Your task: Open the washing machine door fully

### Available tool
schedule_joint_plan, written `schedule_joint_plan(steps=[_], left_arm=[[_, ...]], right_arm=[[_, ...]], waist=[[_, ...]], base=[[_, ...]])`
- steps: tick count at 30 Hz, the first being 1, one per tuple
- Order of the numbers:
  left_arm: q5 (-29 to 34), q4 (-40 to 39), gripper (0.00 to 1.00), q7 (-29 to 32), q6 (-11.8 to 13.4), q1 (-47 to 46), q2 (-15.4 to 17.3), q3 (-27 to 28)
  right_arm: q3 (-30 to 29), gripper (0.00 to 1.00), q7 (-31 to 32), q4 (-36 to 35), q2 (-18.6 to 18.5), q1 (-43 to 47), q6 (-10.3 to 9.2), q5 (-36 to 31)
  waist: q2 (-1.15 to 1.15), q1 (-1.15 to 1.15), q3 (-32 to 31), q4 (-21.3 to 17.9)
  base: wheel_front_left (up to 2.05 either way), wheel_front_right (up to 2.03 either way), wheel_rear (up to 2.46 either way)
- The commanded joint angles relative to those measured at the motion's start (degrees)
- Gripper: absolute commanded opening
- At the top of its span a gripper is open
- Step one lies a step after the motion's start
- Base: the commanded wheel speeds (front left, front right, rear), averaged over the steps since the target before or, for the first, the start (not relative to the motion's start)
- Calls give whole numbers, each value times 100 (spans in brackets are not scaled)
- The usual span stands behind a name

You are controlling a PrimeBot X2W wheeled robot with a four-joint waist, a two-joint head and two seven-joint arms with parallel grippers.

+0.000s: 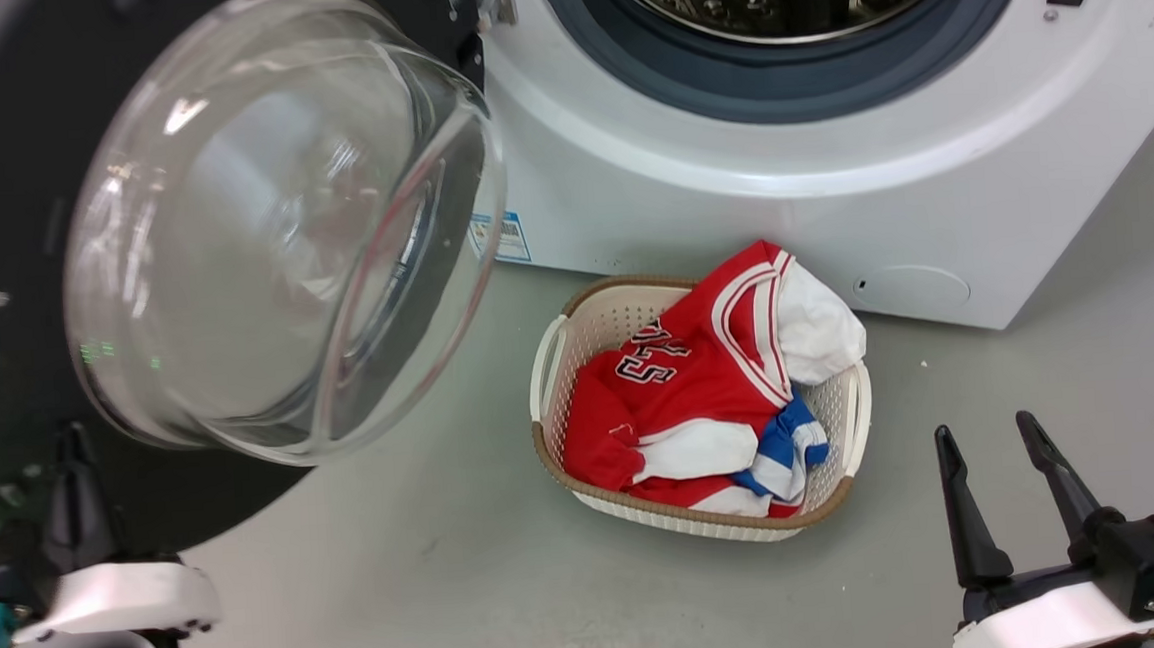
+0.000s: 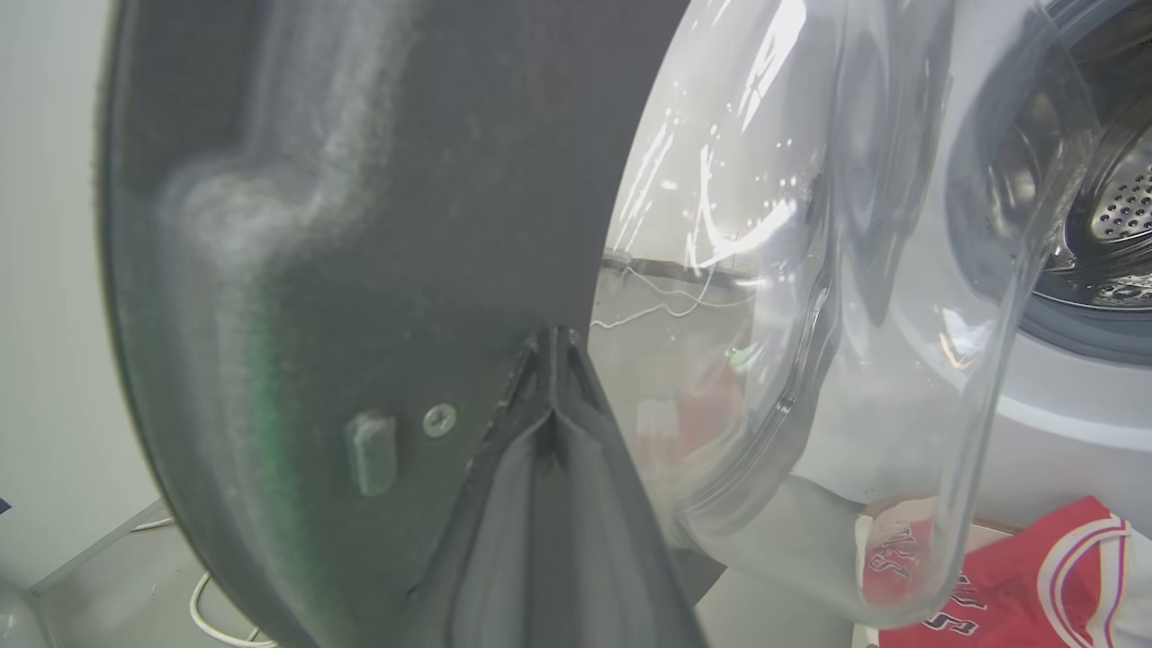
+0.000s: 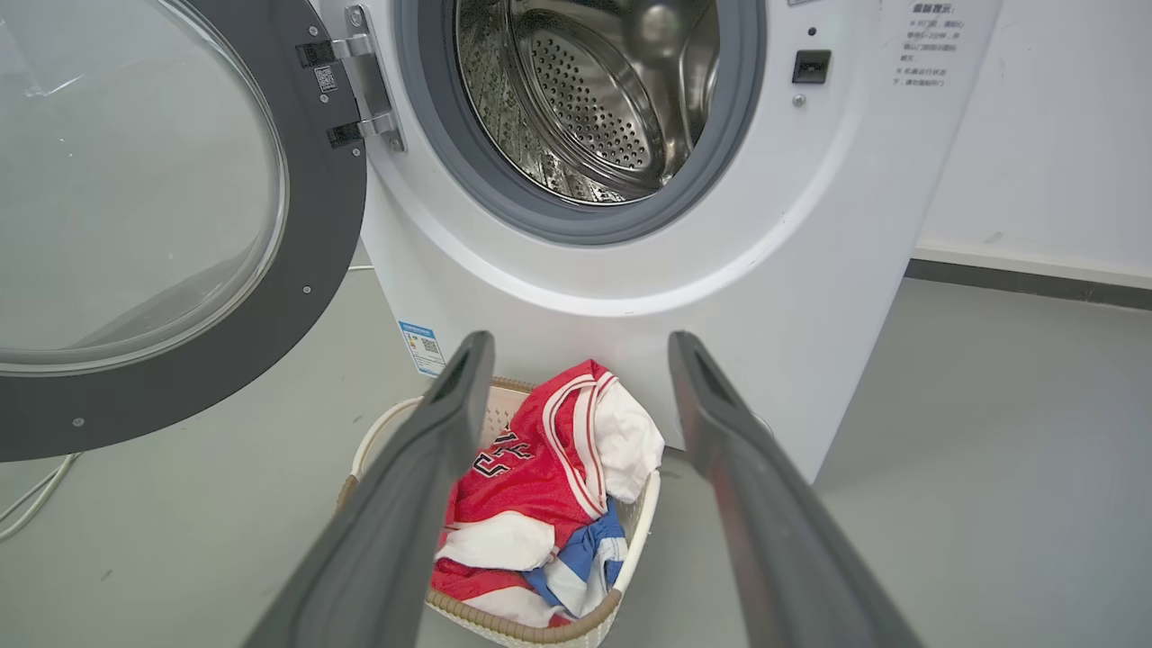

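Head view first: one washing machine (image 1: 729, 184) across the top, and its one washing machine door (image 1: 271, 232) swung out to the robot's left, glass bowl bulging toward us. One blue label (image 1: 500, 239) sits low on the front and one round service cap (image 1: 910, 289) further right. On the floor, just in front of the machine, is one white basket (image 1: 550, 366). It holds a red jersey (image 1: 681, 388) bundled with white and blue-striped cloth. At lower right, the right gripper (image 1: 986, 426) has its two dark fingers spread well apart with nothing between them. At lower left, the left gripper (image 1: 70, 435) stands dark against the door's black ring.

Left wrist view now: the two fingers meet at a point, closed together, tips right up against the door's black inner face beside the glass. One screw (image 2: 439, 419) and one small grey nub (image 2: 371, 453) sit just beside them. The steel drum (image 2: 1116, 216) peeks in at far right.

Right wrist view: two fingers wide apart, framing the basket. The door hangs on two metal hinges (image 3: 360, 90), the drum mouth fully uncovered. One pale cable (image 3: 27, 495) lies on the floor under the door.
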Motion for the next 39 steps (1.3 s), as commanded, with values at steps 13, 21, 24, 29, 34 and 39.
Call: schedule_joint_plan(steps=[13,21,24,29,34,39], left_arm=[[-201,1116,0,-11,-430,-976,460,1040],[-163,1956,0,-13,-740,-1703,893,1251],[-165,2226,0,-14,-828,-1941,1041,1321],[-137,2710,0,-13,-906,-2226,1281,1426],[-98,3091,0,-13,-951,-2444,1429,1502],[-38,3268,0,-13,-967,-2555,1486,1578]], right_arm=[[-142,100,-11,-119,14,-209,-1,-94],[-157,100,-11,-139,14,-339,-2,-171],[-170,100,-11,-150,14,-357,-2,-179],[-193,100,-12,-182,14,-417,-1,-202],[-219,100,-11,-201,14,-447,-2,-234],[-222,100,-11,-184,14,-463,-2,-218]], waist=[[0,0,481,-89],[0,0,691,-181],[0,0,750,-229],[0,0,828,-326],[0,0,888,-385],[0,0,898,-414]], base=[[0,0,0],[0,0,0],[0,0,0],[0,0,0],[0,0,0],[0,0,0]])
